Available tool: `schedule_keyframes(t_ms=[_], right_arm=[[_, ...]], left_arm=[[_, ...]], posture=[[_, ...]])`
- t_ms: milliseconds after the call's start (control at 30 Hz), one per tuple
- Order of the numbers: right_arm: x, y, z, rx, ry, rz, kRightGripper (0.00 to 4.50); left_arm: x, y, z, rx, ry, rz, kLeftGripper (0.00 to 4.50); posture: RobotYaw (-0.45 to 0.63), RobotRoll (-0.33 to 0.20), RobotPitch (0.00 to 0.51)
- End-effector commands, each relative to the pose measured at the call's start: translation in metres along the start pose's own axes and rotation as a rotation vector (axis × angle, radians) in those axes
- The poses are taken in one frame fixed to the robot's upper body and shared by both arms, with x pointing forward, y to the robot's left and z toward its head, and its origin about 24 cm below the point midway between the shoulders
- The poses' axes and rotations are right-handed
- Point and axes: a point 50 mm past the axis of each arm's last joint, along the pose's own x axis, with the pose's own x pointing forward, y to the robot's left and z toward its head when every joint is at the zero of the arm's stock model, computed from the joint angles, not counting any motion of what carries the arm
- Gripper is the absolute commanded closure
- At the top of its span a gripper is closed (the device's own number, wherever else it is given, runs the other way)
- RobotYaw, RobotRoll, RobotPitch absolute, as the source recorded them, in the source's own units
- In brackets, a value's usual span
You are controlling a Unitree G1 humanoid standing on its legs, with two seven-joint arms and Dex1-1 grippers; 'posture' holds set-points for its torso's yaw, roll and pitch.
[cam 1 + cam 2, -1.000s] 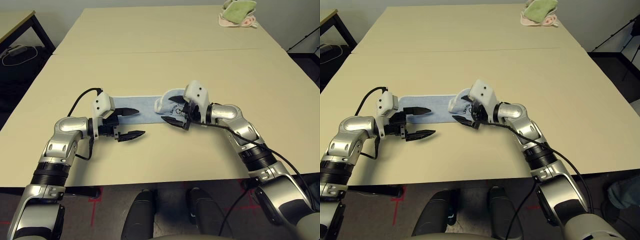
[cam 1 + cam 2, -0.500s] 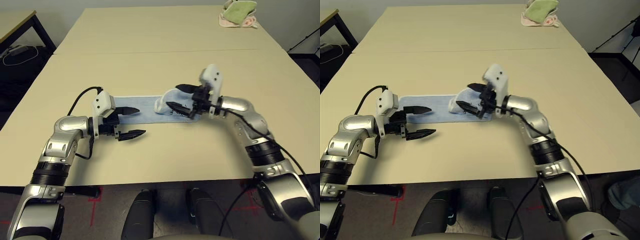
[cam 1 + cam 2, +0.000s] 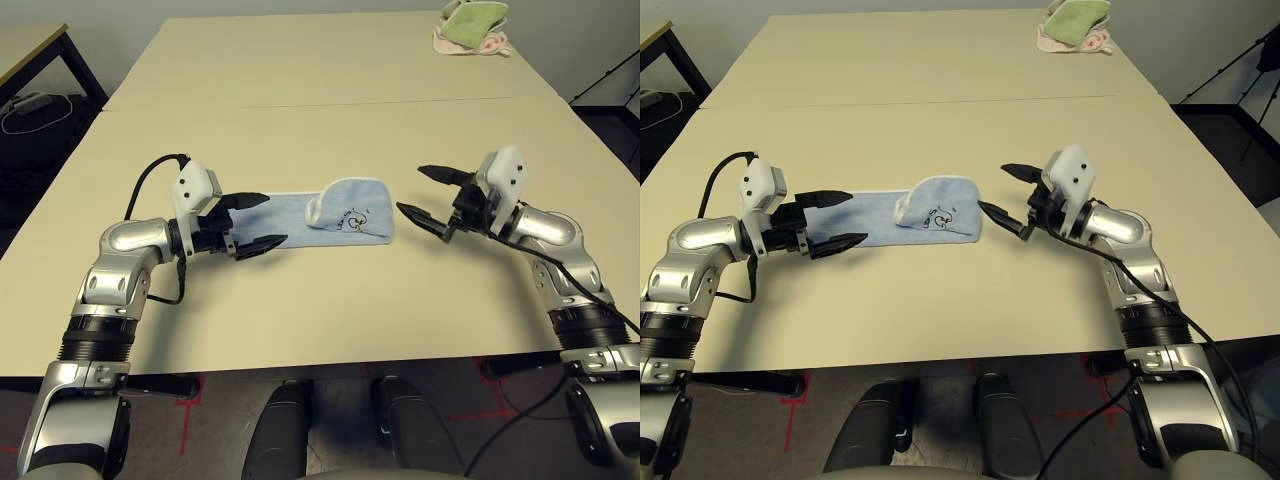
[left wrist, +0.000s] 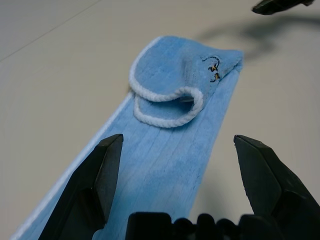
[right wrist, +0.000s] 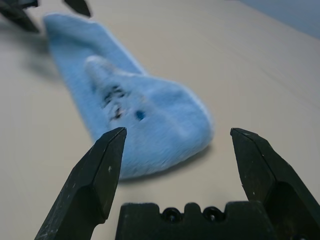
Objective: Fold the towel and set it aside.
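The towel [image 3: 325, 214] lies flat on the bench [image 3: 330, 120] as a narrow strip between the two end effectors, with one end turned back over itself into a loose, rounded flap that carries the dark stitched mark. The left end effector [image 3: 248, 221] hangs over the strip's flat end, fingers spread and holding nothing. The right end effector [image 3: 432, 198] stands just beside the turned-back end, apart from the cloth, fingers likewise spread and empty. The cloth appears to be soft terry: light, limp and not fragile, likely to sag and slide rather than hold a crease. A sound grip would probably be a pinch through the white stitched edging at a corner or end, both layers together at the flap.
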Motion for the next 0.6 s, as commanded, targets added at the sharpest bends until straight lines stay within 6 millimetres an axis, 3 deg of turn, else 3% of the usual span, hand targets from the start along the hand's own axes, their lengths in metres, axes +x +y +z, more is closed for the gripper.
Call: schedule_keyframes(t_ms=[33, 300, 467, 600], right_arm=[[-0.009, 0.005, -0.003, -0.009, -0.006, 0.068, 0.02], [-0.011, 0.009, -0.003, -0.084, 0.036, 0.210, 0.02], [-0.004, 0.007, -0.002, -0.092, 0.031, 0.206, 0.02], [0.004, 0.006, -0.002, -0.094, 0.018, 0.202, 0.02]], left_arm=[[-0.010, 0.004, -0.002, -0.011, 0.011, 0.067, 0.00], [-0.024, 0.020, 0.003, -0.152, 0.050, 0.411, 0.00], [-0.036, 0.018, -0.002, -0.202, 0.139, 0.517, 0.00], [-0.043, 0.013, -0.006, -0.428, 0.177, 0.608, 0.00]], posture=[[0.06, 0.000, 0.112], [0.09, 0.000, 0.117], [0.11, 0.000, 0.117], [0.13, 0.000, 0.114]])
